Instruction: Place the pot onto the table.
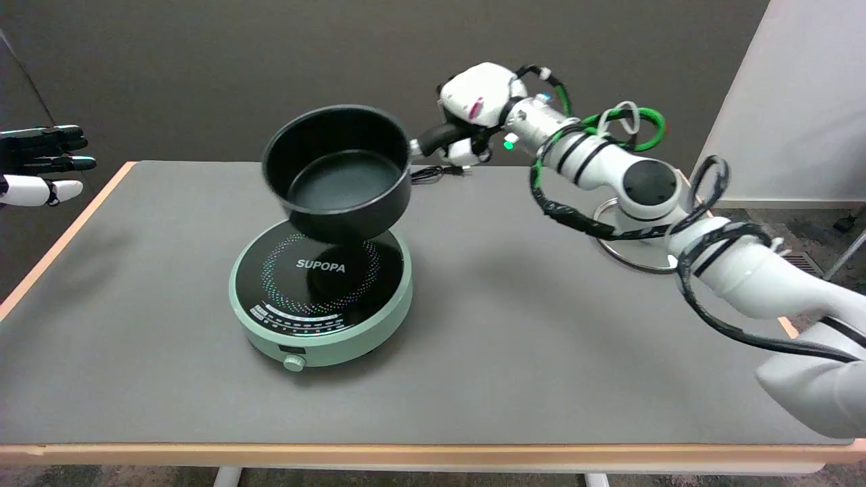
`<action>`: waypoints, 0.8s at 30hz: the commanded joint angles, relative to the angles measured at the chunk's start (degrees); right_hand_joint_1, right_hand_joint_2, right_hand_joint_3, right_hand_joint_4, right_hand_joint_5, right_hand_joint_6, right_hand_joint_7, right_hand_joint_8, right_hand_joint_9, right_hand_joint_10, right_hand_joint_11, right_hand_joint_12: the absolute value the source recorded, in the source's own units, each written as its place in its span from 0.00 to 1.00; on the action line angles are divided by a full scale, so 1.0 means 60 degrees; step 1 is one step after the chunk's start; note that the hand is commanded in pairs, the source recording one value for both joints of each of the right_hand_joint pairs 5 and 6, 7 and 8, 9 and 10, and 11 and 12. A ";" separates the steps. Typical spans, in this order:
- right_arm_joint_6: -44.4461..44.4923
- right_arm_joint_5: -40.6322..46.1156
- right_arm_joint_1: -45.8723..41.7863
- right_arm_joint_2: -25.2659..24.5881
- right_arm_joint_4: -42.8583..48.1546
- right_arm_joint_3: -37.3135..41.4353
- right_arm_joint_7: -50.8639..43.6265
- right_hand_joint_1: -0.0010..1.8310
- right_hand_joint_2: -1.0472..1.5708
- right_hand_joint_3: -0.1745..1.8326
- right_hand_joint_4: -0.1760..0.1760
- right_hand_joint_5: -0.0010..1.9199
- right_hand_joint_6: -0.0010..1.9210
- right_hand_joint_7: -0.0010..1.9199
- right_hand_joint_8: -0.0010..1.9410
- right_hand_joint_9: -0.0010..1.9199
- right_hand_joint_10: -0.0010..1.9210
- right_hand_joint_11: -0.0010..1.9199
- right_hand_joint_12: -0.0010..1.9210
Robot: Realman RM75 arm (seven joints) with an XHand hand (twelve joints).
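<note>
A black pot (338, 176) hangs in the air above the green induction cooker (322, 297), tilted so its open mouth faces toward me and its inside looks bare. Its black handle (434, 138) points right, and my right hand (473, 111) grips that handle, fingers wrapped around it. The pot's base is clear of the cooker's black glass top. The grey table (541, 338) lies underneath both.
The cooker stands left of the table's middle, a knob on its front. Its black power cord (433, 172) lies at the far edge behind the pot. A metal-rimmed glass lid (626, 253) sits at the right under my forearm. The idle left hand (40, 169) hovers upper left.
</note>
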 commanded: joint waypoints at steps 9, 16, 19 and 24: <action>0.0049 0.0780 -0.4784 0.1696 0.1151 0.5273 -0.0045 0.48 0.84 0.61 0.29 0.94 0.94 0.94 0.93 0.94 0.94 0.94 0.94; 0.0049 0.0788 -0.6235 0.1656 0.1476 0.6904 -0.0058 0.49 0.84 0.61 0.28 0.94 0.94 0.94 0.93 0.94 0.94 0.94 0.94; 0.0062 0.0788 -0.6690 0.1651 0.1586 0.7274 -0.0058 0.49 0.84 0.62 0.28 0.94 0.94 0.94 0.93 0.94 0.94 0.94 0.94; 0.0062 0.0788 -0.7074 0.1589 0.1728 0.7512 -0.0058 0.49 0.84 0.62 0.28 0.94 0.94 0.94 0.93 0.94 0.94 0.94 0.94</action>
